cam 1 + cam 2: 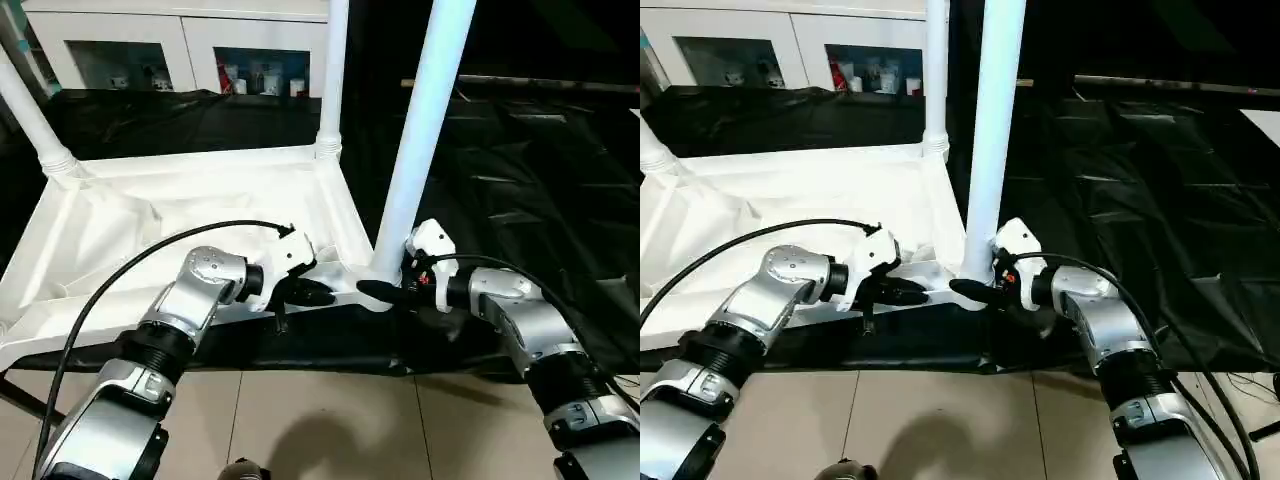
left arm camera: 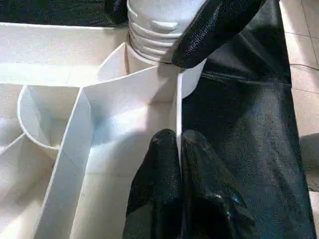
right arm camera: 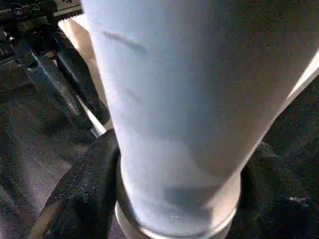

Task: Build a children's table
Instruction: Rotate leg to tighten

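I have the tabletop (image 1: 190,215) lying upside down on the black cloth (image 1: 520,180), ribbed underside up, and the near right corner is where everything turns: the leg (image 1: 420,130) stands nearly upright there, its long axis running straight up out of the corner socket (image 2: 164,55), so any seating move goes down along that axis. My right gripper (image 1: 385,290) is the one on it, fingers spread to either side of the leg's base; in the right wrist view they wrap the tube low down, though I cannot tell if they press it firmly. My left gripper (image 1: 305,293) sits just beside that corner, fingers (image 2: 164,164) pressed together on the thin rim wall of the tabletop, pinching it to steady the piece. Both arms are close; the right is nearer the leg. 2 more legs (image 1: 335,70) already stand in the far corners. The cloth covers a low surface, with tiled floor (image 1: 330,420) in front of it and a white glass-door cabinet (image 1: 180,45) behind.
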Tool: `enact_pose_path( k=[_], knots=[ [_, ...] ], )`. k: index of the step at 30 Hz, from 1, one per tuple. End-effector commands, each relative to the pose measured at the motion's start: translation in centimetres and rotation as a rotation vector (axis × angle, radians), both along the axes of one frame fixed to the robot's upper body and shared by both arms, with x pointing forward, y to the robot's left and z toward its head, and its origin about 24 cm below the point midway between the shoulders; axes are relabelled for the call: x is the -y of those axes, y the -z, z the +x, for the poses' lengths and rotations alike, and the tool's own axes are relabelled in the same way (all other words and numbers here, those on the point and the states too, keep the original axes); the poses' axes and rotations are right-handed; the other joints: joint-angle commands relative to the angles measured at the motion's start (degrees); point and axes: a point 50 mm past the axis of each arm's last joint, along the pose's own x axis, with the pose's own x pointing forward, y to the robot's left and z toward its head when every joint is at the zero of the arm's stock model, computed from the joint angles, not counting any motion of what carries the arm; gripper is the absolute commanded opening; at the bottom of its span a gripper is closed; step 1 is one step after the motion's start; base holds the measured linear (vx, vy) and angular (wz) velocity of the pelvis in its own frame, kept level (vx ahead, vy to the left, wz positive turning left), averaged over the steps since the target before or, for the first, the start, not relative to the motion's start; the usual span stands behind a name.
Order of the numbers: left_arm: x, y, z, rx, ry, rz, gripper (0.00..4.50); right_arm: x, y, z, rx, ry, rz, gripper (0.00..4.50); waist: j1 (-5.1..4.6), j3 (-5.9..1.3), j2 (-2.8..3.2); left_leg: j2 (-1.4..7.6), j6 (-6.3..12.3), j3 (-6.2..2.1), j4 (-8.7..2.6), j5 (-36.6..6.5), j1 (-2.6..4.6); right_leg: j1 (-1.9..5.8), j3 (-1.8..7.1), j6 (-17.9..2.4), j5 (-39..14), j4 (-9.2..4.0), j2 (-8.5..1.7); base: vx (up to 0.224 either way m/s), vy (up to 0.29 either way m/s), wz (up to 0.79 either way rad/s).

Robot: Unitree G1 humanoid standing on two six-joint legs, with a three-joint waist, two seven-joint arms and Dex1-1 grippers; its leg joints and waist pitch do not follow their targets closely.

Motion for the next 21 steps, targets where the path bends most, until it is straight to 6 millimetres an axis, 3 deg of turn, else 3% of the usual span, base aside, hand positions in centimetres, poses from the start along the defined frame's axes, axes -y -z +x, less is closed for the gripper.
enact_pose_path(
  k=[1, 5, 8, 9, 11, 15, 18, 21],
  knots=[
    [0.6, -0.5, 0.2, 0.012, -0.015, -0.050, 0.00, -0.3, 0.5, 0.1, -0.011, 0.054, 0.001, 2.76, -0.01, -4.08, -0.68, 1.48, 2.75, -0.59, -3.33, -9.63, 1.33, 2.46, 2.21, -13.04, -5.06, -4.23, -3.30, 0.000, 0.000, 0.00],
    [0.9, -0.4, 1.4, 0.043, -0.160, -0.037, 0.00, -0.2, 1.5, 1.4, -0.014, 0.293, 0.013, 2.75, -0.59, -4.03, -0.52, 1.33, 1.27, -0.67, -3.53, -10.63, 1.41, 2.31, 2.22, -13.02, -6.57, -4.39, -3.23, 0.000, 0.000, 0.00],
    [1.3, -0.3, 2.6, 0.065, -0.294, -0.020, 0.00, -0.2, 2.3, 2.5, -0.041, 0.575, 0.034, 2.75, -1.20, -3.97, -0.46, 1.22, -0.28, -0.76, -3.74, -11.86, 1.57, 2.09, 2.29, -12.72, -8.71, -4.56, -3.29, 0.000, 0.000, 0.00],
    [1.5, -0.3, 2.9, 0.068, -0.336, -0.019, 0.00, -0.2, 2.5, 2.8, -0.048, 0.656, 0.036, 2.75, -1.32, -4.11, -0.80, 1.24, -0.58, -0.79, -3.72, -12.00, 1.53, 2.38, 2.24, -12.47, -8.79, -4.57, -3.32, 0.000, 0.000, 0.00],
    [1.9, -0.3, 3.6, 0.087, -0.431, -0.017, 0.00, -0.4, 2.9, 3.1, -0.046, 0.773, 0.018, 2.75, -1.28, -4.15, -0.47, 1.17, -0.48, -0.77, -3.64, -11.17, 1.46, 2.36, 2.30, -12.57, -7.18, -4.46, -3.39, 0.000, 0.000, 0.00],
    [3.1, -0.7, 4.4, 0.100, -0.547, -0.035, 0.00, -1.3, 3.0, 3.8, -0.031, 0.938, -0.003, 2.75, -1.12, -4.51, -0.59, 0.86, 0.90, -0.61, -3.27, -8.05, 1.31, 2.67, 2.27, -13.01, -1.22, -3.98, -3.19, 0.000, 0.000, 0.00],
    [3.5, -0.7, 4.4, 0.104, -0.530, -0.037, 0.00, -1.6, 2.9, 3.9, -0.024, 0.942, 0.003, 2.75, -1.03, -4.50, -0.56, 0.87, 2.33, -0.58, -3.16, -7.68, 1.17, 2.79, 2.18, -13.31, 1.06, -3.83, -3.19, 0.000, 0.000, 0.00],
    [4.0, -0.7, 4.3, 0.110, -0.498, -0.042, 0.00, -2.5, 2.4, 4.3, 0.003, 0.917, 0.025, 2.75, -1.16, -4.36, -0.83, 0.93, 2.75, -0.48, -3.24, -9.11, 1.28, 2.74, 2.18, -13.20, -0.74, -4.20, -3.16, 0.000, 0.000, 0.00]
  ],
)
